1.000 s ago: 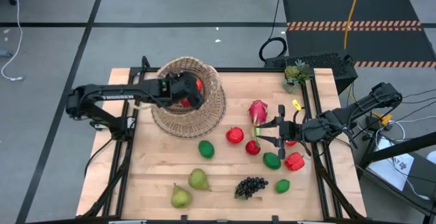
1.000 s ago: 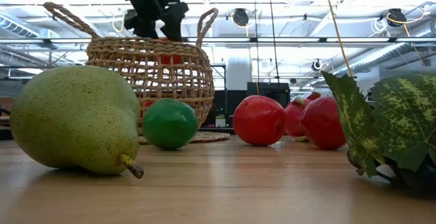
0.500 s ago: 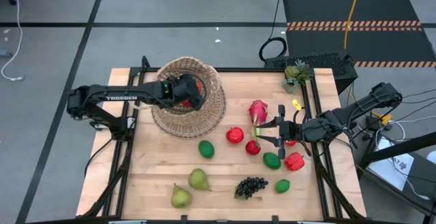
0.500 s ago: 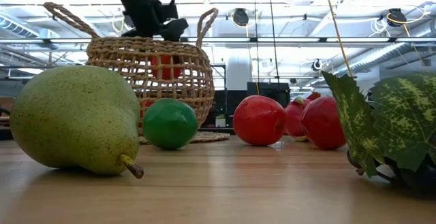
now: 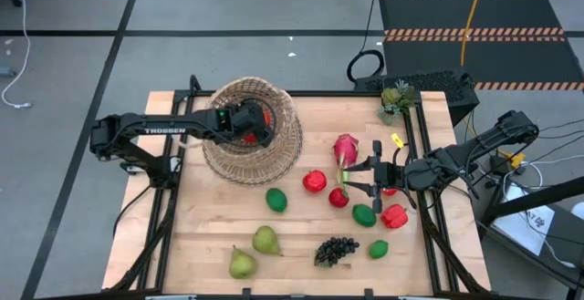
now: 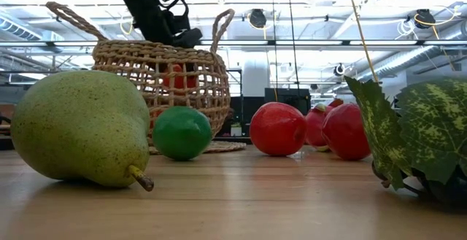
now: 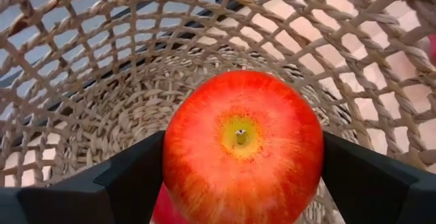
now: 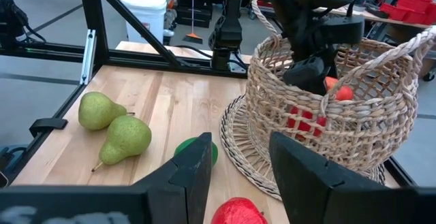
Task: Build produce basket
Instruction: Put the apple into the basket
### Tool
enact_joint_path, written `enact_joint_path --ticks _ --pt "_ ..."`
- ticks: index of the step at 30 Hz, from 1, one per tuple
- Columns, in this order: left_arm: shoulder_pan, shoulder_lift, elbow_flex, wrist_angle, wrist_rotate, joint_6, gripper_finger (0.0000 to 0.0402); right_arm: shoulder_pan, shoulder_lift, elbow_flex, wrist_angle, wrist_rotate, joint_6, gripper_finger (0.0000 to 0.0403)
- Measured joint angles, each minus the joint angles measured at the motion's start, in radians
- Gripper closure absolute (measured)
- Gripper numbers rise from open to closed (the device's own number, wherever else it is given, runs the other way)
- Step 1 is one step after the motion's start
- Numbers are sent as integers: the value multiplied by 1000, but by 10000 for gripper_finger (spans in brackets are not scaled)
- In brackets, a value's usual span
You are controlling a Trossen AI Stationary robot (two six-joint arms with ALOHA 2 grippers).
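Left hand (image 7: 242, 183) gripping apple (image 7: 242, 148), inside basket (image 7: 102, 88)

My high view looks straight down on the whole table (image 5: 219, 222). My low one sits at table-top level, close behind a pear (image 6: 80, 127). Both wrist cameras face the basket (image 8: 327, 125) (the left from inside it, very near).

I've lowered the left gripper (image 5: 260, 127) deeper into the basket (image 5: 274, 154), so the red apple (image 7: 242, 148) it grips now shows lower behind the weave, with the arm leaning farther over the rim.
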Motion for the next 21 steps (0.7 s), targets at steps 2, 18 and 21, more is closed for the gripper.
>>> enact_joint_path --ticks 2,18,21 --pt "-1 0 -1 11 0 2 52 0 0 0 0 0 0 259" --pt "-1 0 -1 40 11 54 7 0 0 0 0 0 1 259" --pt "-7 -1 -1 41 11 55 3 0 0 0 0 0 1 259"
